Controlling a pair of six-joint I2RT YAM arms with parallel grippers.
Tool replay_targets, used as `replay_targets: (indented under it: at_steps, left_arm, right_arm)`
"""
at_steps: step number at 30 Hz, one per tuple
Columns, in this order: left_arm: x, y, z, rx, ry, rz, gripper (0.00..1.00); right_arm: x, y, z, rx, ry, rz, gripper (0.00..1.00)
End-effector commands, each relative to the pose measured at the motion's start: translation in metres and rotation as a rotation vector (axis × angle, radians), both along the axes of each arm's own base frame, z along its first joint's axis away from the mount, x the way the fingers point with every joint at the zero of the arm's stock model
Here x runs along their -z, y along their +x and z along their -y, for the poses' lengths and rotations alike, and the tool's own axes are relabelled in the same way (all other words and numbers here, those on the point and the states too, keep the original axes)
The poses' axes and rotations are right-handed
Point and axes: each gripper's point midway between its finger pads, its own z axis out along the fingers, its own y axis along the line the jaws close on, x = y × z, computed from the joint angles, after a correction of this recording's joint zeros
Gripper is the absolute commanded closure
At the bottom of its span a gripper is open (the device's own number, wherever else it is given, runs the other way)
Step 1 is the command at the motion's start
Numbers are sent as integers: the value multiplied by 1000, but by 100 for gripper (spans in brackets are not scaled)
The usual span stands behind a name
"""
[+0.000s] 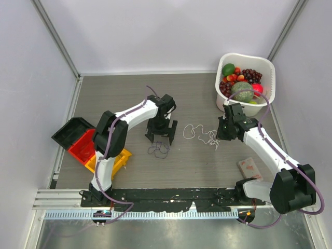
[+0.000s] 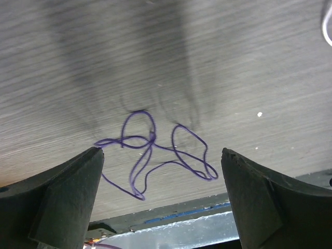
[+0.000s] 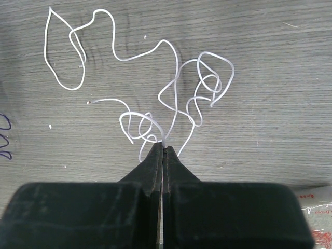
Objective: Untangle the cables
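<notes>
My left pincer (image 1: 161, 137) (image 2: 161, 153) stands wide open, pointing down over the table (image 1: 197, 168), with nothing between its jaws. Just below it, on the near side, the purple cable (image 1: 158, 150) (image 2: 150, 136) lies flat on the wood in a few small loose loops that cross one another. In my left wrist view it sits between my two dark fingers (image 2: 67, 192) without touching either one.

My right pincer (image 1: 224, 132) (image 3: 163, 148) is closed tight, jaws pressed together, and it pinches the white cable (image 1: 202, 134) (image 3: 176, 78) at its near end. Thin strands run straight into my fingertips. From there the white cable spreads away across the table in open curls, with a knot of small overlapping rings on one side and a long teardrop loop at the far end. In the top view it lies between my two arms, near the middle of the table.

The two cables lie apart. A bare strip of wood separates the purple loops from the nearest white loop.

At the far right corner a white basket (image 1: 267, 67) holds fruit (image 1: 241, 91). At the left edge, black, red and yellow bins (image 1: 83, 148) sit touching in a row. A small flat packet (image 1: 250, 167) lies near my right arm.
</notes>
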Motion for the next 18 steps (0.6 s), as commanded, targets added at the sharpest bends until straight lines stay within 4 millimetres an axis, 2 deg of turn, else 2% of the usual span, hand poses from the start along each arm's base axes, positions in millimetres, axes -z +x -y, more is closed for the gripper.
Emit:
replay_targets:
  at_steps: [1,4,7,9,11,13,15,18]
  left_arm:
    - [-10,-18,27,81,-92,-16,0]
    - [-1,-33,31,90,-80,-48,5]
    - [10,-44,26,77,-61,-77,26]
    - [12,-41,23,73,-49,-55,40]
    - [9,-33,16,73,-8,-10,65]
    - [-2,-18,9,72,42,72,85]
    - [-22,3,-1,45,87,190,99]
    - [-57,31,-23,-52,127,338,100]
  right_arm:
    - [-6,6,-5,-13,16,33,99]
    - [-5,5,-5,-15,17,29,99]
    - [-4,5,-5,-17,17,28,99]
    - [-4,5,-6,-17,20,26,99]
    - [-4,6,-6,-19,23,25,99]
    - [-3,5,-7,-22,25,21,99]
    - [-2,5,-7,-22,27,19,99]
    - [-3,5,-9,-26,31,21,99]
